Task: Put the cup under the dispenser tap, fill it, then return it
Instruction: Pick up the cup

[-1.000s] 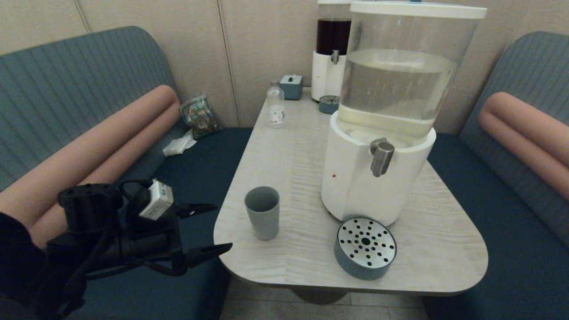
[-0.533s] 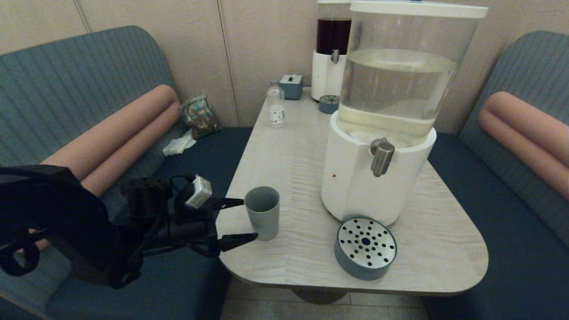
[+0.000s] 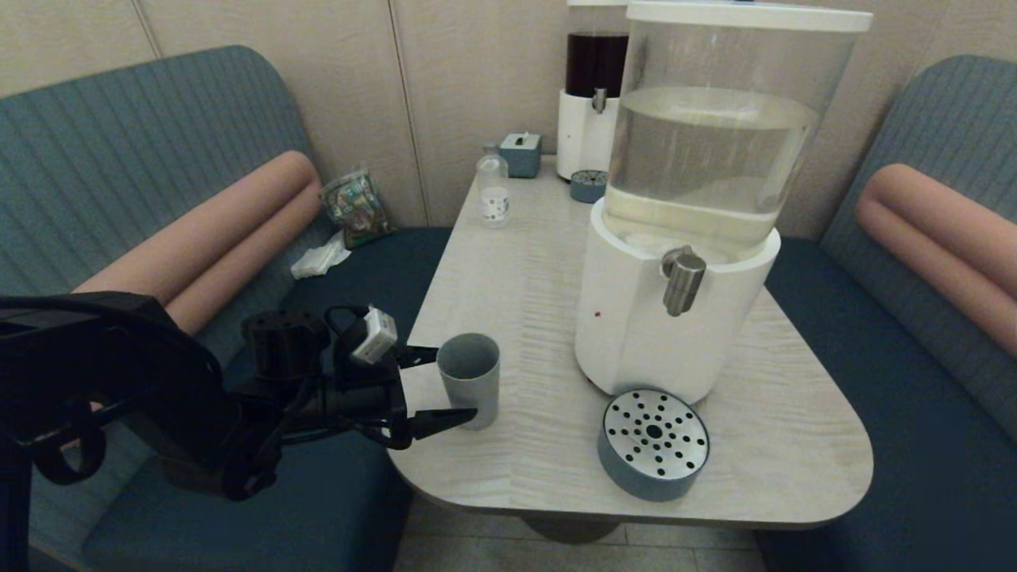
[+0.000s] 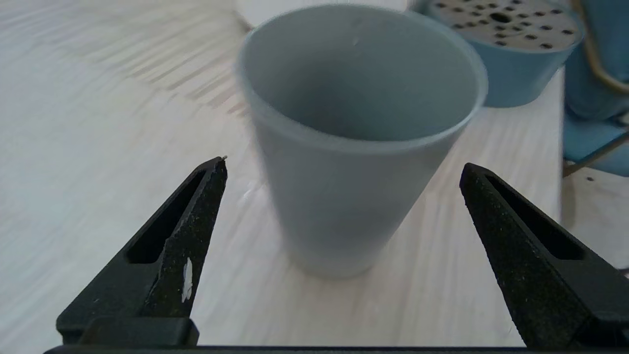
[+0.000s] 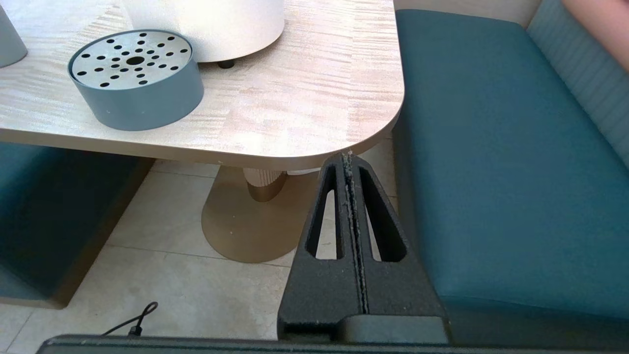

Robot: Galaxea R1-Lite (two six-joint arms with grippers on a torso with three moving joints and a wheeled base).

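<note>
The grey-blue cup (image 3: 469, 388) stands upright and empty on the table's near left part. My left gripper (image 3: 453, 383) reaches in from the left, open, one fingertip behind the cup and one in front; the left wrist view shows the cup (image 4: 354, 147) just ahead of both fingers (image 4: 191, 236), not touched. The brushed-steel dispenser tap (image 3: 682, 280) juts from the big white-based dispenser (image 3: 675, 318) with clear liquid, right of the cup. My right gripper (image 5: 350, 160) hangs shut and empty below the table's near right corner, seen only by its own wrist view.
A round blue drip tray with a perforated steel top (image 3: 653, 441) sits in front of the dispenser, near the table edge (image 3: 477, 496). At the back stand a small clear bottle (image 3: 493, 191), a blue box (image 3: 520, 153) and the dark-red-liquid dispenser (image 3: 592, 95). Benches flank the table.
My left arm has moved right and forward over the table edge; its open fingers now straddle the cup. The cup has stayed put.
</note>
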